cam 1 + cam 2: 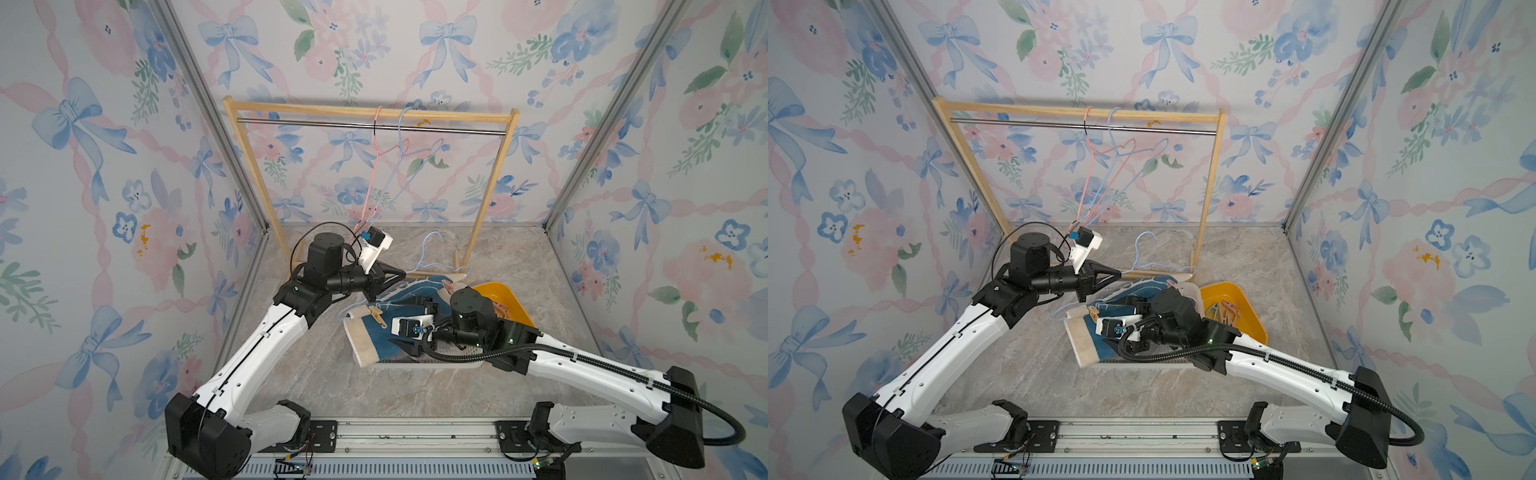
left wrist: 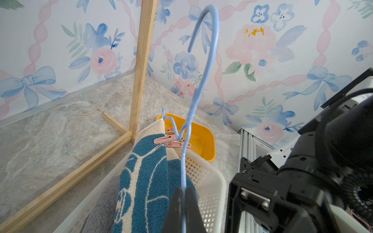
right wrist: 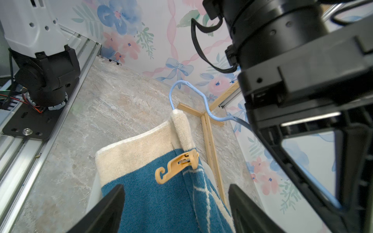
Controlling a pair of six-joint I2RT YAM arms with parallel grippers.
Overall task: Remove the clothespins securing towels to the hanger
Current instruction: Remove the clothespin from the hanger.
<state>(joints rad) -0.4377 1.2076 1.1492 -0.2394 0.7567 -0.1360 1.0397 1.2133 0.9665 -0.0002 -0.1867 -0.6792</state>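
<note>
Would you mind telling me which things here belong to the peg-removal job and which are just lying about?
Job: blue towel, blue hanger, tan clothespin, pink clothespin, yellow bin of loose clothespins.
Lying about: wooden rack, two empty hangers, white basket.

The towel (image 3: 153,201) is nubby terry cloth, its clothespin (image 3: 175,167) matt plastic, the rack (image 2: 143,60) bare smooth wood.
</note>
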